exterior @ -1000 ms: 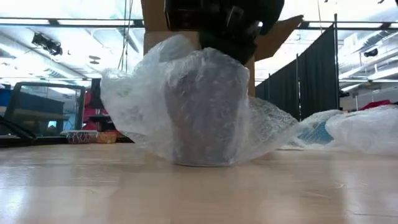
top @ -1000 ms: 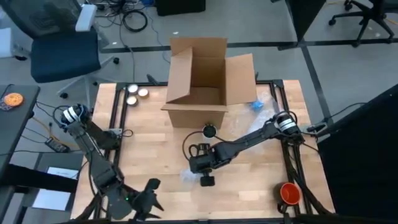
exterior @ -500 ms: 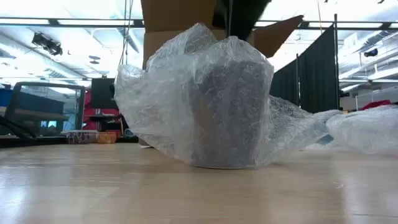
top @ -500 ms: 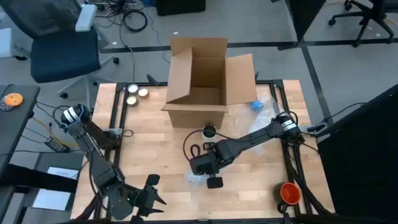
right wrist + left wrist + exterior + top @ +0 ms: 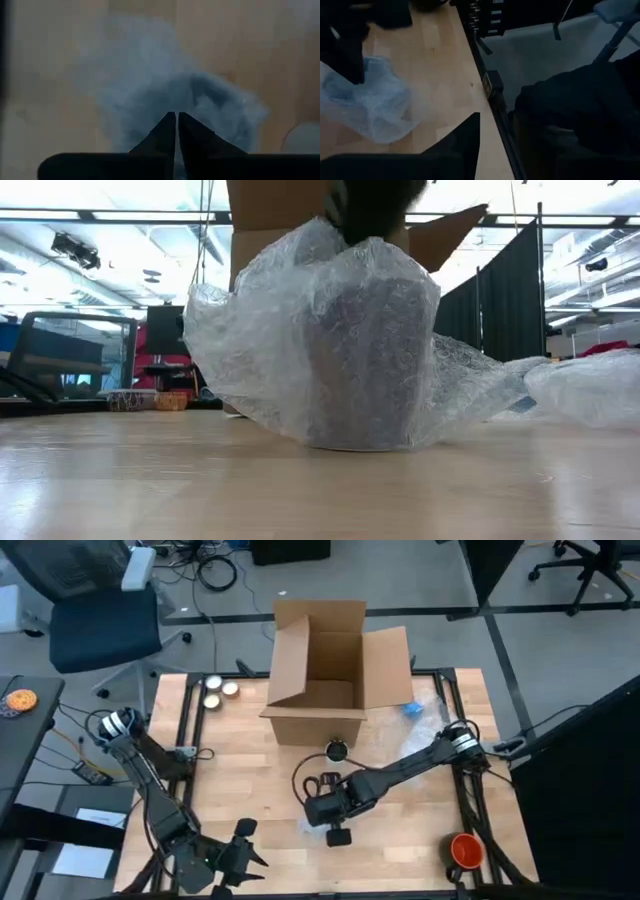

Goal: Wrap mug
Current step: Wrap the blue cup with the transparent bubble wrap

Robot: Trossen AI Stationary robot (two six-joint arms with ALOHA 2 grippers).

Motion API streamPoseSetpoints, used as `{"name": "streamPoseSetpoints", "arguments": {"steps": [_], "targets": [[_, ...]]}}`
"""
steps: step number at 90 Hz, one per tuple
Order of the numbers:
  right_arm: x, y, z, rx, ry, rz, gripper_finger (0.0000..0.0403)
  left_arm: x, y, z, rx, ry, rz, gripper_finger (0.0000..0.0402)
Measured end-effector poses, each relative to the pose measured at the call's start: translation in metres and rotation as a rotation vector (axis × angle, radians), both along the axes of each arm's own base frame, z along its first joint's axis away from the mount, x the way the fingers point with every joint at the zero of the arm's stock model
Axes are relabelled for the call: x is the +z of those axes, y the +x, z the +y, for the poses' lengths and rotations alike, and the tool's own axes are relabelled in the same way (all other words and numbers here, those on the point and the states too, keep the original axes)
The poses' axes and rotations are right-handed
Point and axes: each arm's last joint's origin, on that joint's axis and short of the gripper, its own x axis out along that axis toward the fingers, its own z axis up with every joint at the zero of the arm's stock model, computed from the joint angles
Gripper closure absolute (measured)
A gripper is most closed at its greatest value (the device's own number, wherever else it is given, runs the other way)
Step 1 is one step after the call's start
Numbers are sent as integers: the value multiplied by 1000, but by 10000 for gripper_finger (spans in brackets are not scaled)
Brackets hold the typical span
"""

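Observation:
The mug (image 5: 355, 370) stands upright on the table, showing dark through the clear bubble wrap (image 5: 300, 330) bunched up around it. In the high view the bundle (image 5: 312, 827) lies at the table's middle near side, mostly under my right arm. My right gripper (image 5: 176, 116) is shut and points down at the wrap's top (image 5: 372, 242); the low view shows it as a dark shape (image 5: 375, 205). My left gripper (image 5: 248, 848) waits open at the near left edge, and its wrist view shows the wrap (image 5: 370, 107) farther off. My right gripper's shut fingertips (image 5: 170, 120) stand at the top of the bubble wrap, coming from above. I cannot tell whether they touch it or hold any of it.
An open cardboard box (image 5: 325, 670) stands at the far middle. A small black round thing (image 5: 337, 750) lies between box and bundle. More bubble wrap (image 5: 425, 712) lies far right, an orange object (image 5: 465, 850) near right, and small tins (image 5: 220, 688) far left.
The wrapped mug has slid a little to the right, then stayed put. The wrap now stands higher around it. My right gripper, which sat right on the bundle's top, has risen a little above it.

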Motion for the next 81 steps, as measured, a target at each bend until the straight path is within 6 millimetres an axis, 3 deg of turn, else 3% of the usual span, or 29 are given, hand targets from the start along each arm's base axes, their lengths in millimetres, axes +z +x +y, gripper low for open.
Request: {"name": "streamPoseSetpoints", "arguments": {"steps": [15, 28, 42, 63, 81], "targets": [[-44, -2, -11, -20, 104, -14, 403, -1, 0, 0, 3, 8, 3, 296], [-51, -4, -17, -23, 140, 2, 403, -1, 0, 1, 18, 17, -5, 296], [-26, -1, -15, -5, 117, 42, 403, -1, 0, 1, 20, 20, -5, 296], [46, 5, -6, 18, 95, -75, 403, -1, 0, 1, 21, 20, -5, 296], [58, 7, 4, 44, 114, -143, 403, -1, 0, 1, 25, 15, -3, 296]]}}
